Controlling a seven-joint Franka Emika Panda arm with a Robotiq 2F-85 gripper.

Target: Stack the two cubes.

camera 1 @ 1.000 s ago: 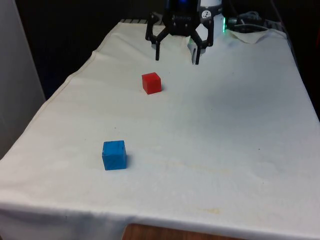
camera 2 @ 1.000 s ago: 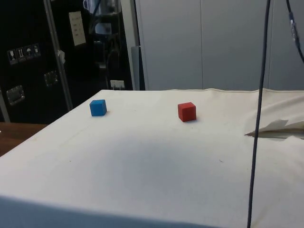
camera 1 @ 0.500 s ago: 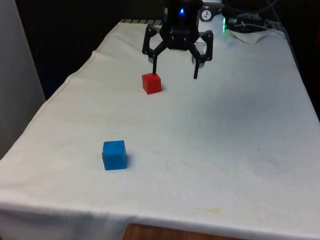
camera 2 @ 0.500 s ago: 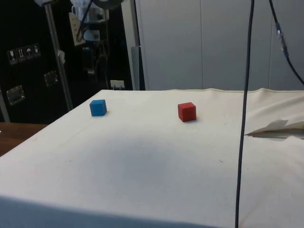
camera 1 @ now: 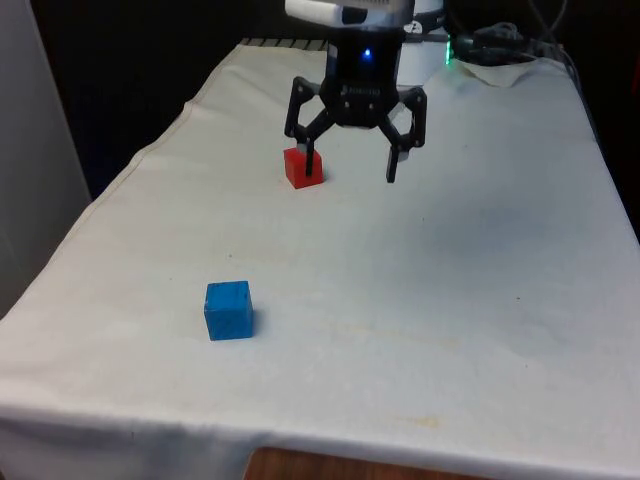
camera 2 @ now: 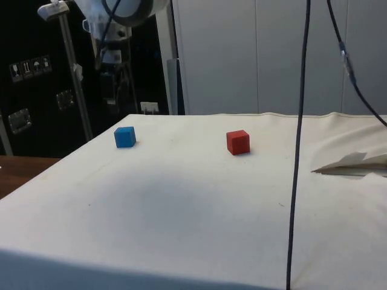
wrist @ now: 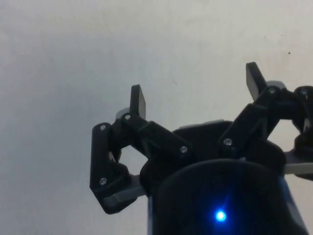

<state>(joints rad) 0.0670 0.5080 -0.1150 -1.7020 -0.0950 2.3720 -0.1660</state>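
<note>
Above the cloth-covered surface (camera 1: 460,290), the jaws (camera 1: 352,172) hang spread wide with nothing between them. In the front view one finger (camera 1: 311,166) overlaps the red cube (camera 1: 299,167); whether they touch cannot be told. The red cube sits on the cloth toward the far end, the blue cube (camera 1: 229,310) well apart from it, nearer the front edge on the front view's left. In the wrist view bare white cloth (wrist: 73,58) lies beneath the spread fingers.

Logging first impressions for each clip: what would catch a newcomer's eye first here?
The black gripper, fingers spread wide, hangs above the white cloth towards the far end. One finger overlaps the red cube in the front view. The blue cube sits alone nearer the front edge, on the front view's left.
</note>
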